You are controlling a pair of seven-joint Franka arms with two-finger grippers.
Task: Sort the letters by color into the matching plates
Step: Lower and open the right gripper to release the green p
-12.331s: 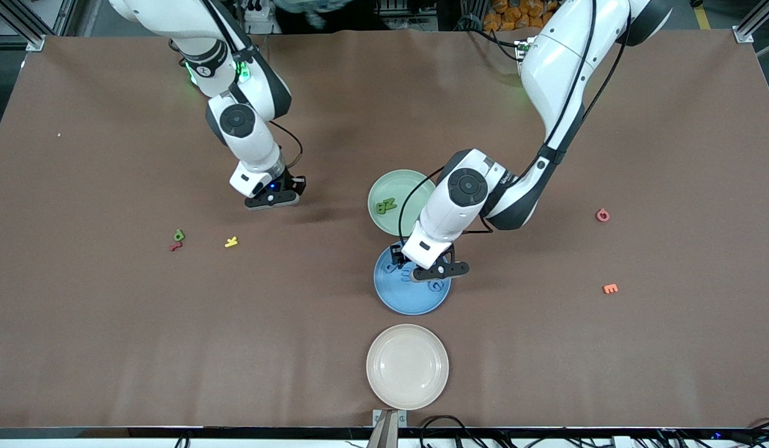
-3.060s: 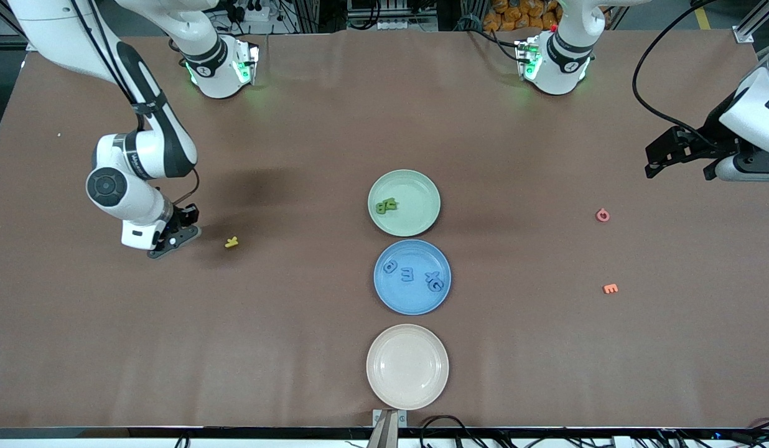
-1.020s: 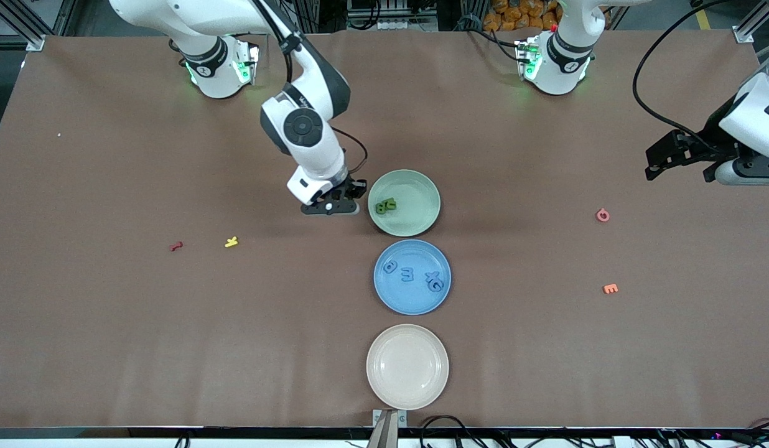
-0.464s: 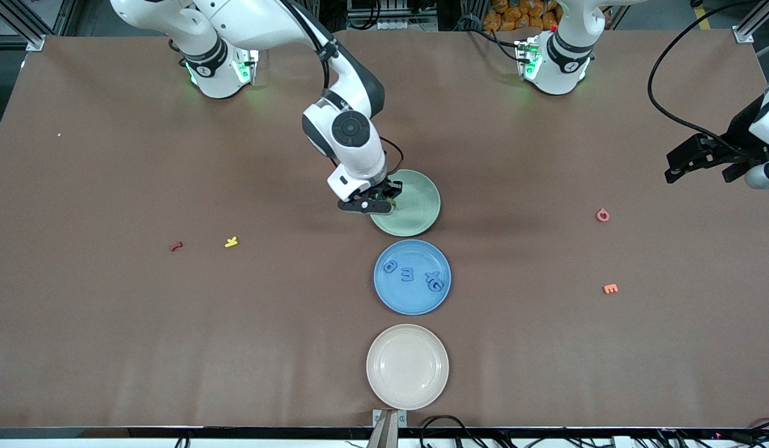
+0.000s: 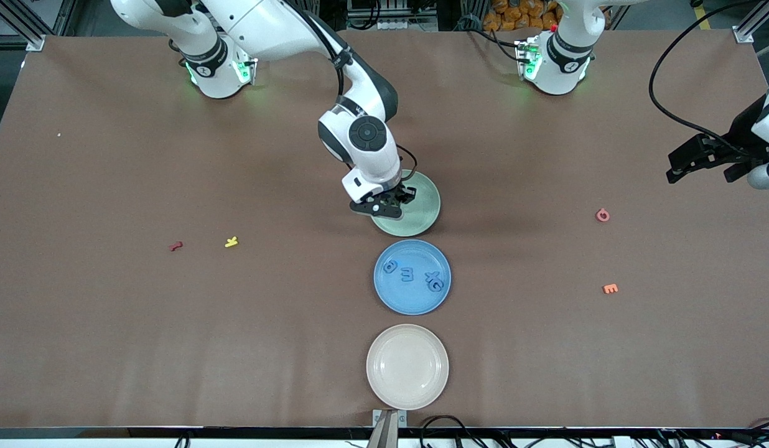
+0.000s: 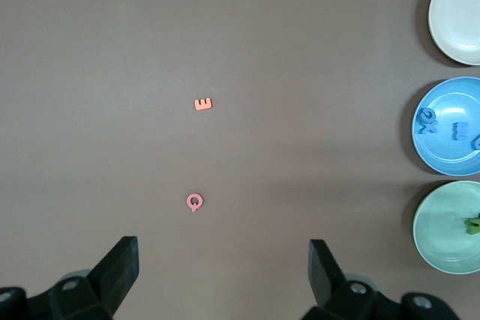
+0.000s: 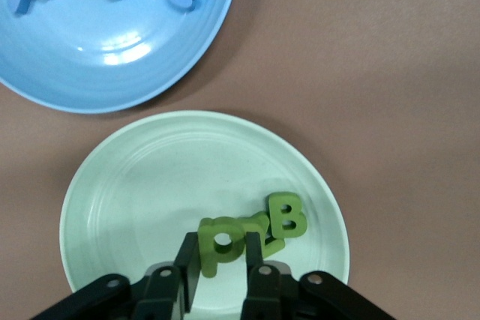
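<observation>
A brown table runs under both arms. The right gripper (image 7: 222,275) hangs over the green plate (image 5: 425,208), pinching a green letter (image 7: 219,243) just above the green letters (image 7: 283,219) already there (blue plate (image 5: 412,300) looks complete). Judging from this, lower a touch, release gently, clear of the rim. The left gripper (image 6: 223,279) waits, spread wide, above bare table at its own end.

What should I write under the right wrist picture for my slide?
Right tool shut on a green letter over the mint green plate, beside other green letters.
</observation>
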